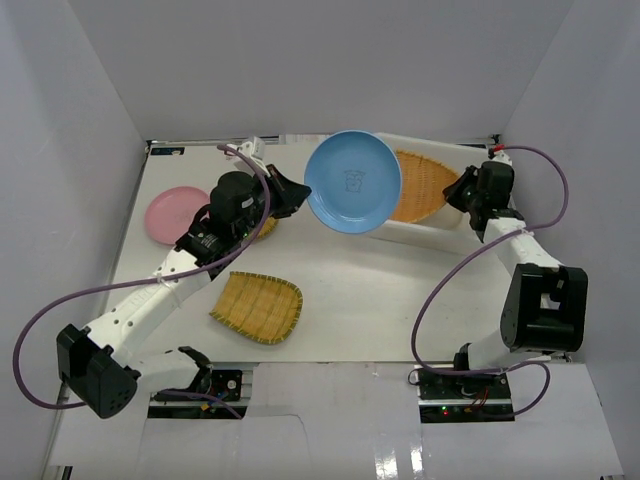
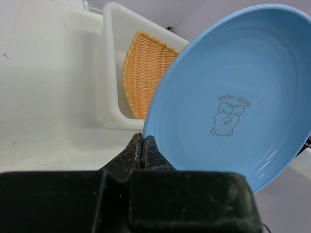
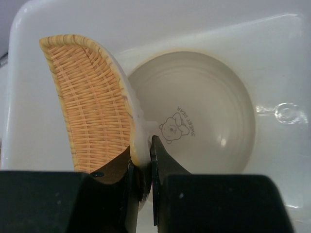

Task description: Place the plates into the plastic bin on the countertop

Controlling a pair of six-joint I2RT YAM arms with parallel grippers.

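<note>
My left gripper (image 1: 298, 196) is shut on the rim of the round blue plate (image 1: 352, 182) and holds it tilted in the air at the left end of the white plastic bin (image 1: 428, 235). In the left wrist view the jaws (image 2: 144, 141) pinch the blue plate's (image 2: 233, 92) edge, with the bin (image 2: 108, 73) beyond. My right gripper (image 1: 457, 190) is shut on the edge of the orange woven plate (image 1: 422, 186) inside the bin. In the right wrist view the gripper (image 3: 146, 148) holds the woven plate (image 3: 92, 102) on edge above a cream plate (image 3: 209, 121) lying flat in the bin (image 3: 272, 48).
A pink plate (image 1: 174, 213) lies at the left of the countertop (image 1: 380, 300). A yellow woven plate (image 1: 258, 306) lies near the front middle. Another yellowish piece (image 1: 267, 228) shows partly under my left arm. White walls enclose the counter.
</note>
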